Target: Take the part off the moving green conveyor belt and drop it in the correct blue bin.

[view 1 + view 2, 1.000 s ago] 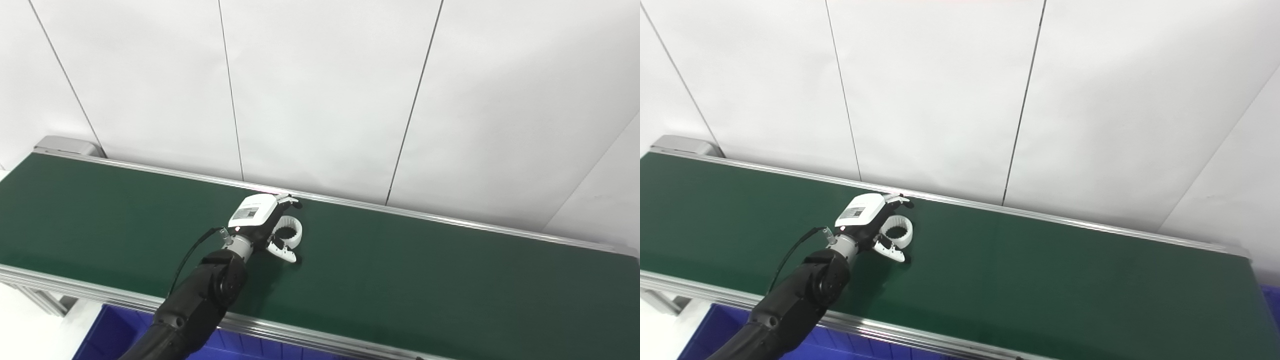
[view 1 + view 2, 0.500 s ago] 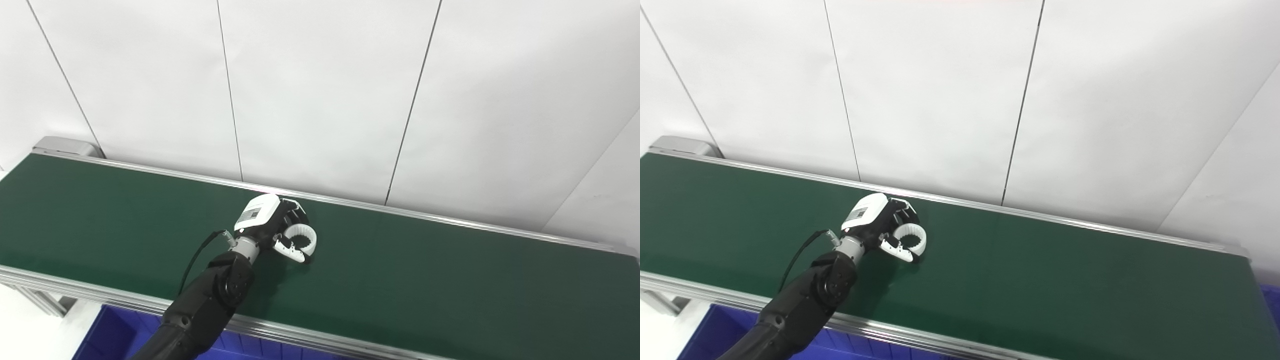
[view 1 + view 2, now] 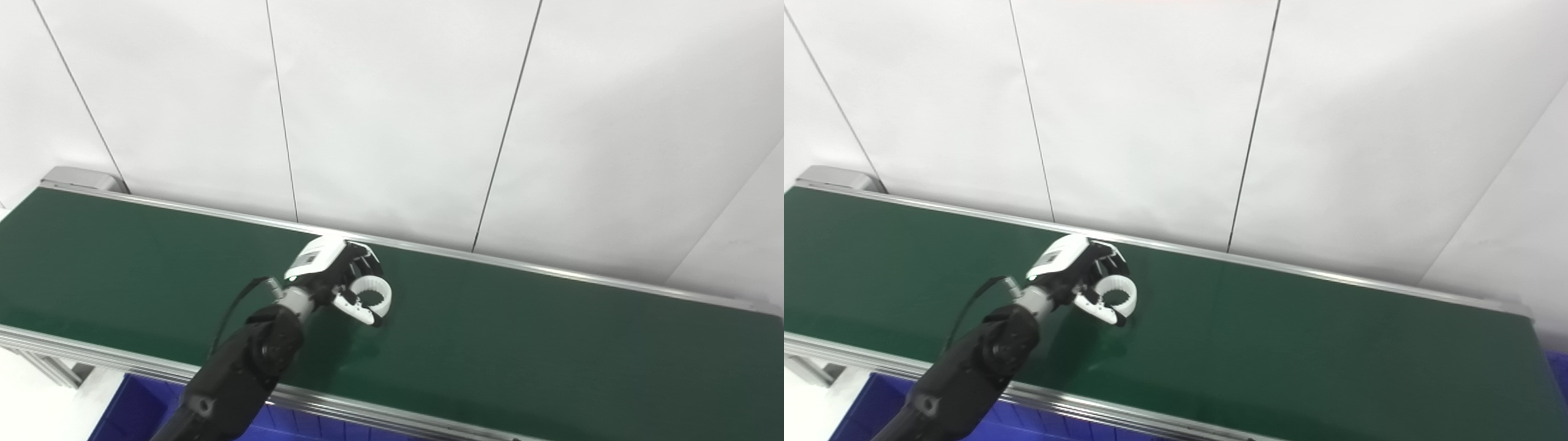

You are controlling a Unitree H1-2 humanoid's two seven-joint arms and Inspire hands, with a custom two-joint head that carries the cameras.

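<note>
A white toothed ring part (image 3: 372, 297) is in my left hand (image 3: 337, 275), over the middle of the green conveyor belt (image 3: 551, 343). The fingers curl over the ring's far side and the thumb presses its near side. The hand is shut on the ring and holds it a little above the belt, with a shadow below it. The ring and hand also show in the right eye view (image 3: 1116, 297). My right hand is not in view.
A blue bin (image 3: 135, 410) sits below the belt's near edge at the bottom left. A corner of another blue bin (image 3: 1557, 367) shows at the far right. A white panelled wall stands behind the belt's far rail (image 3: 551, 272).
My left hand closed its fingers around the ring, which drifted right on the belt, and has now lifted it slightly off the surface.
</note>
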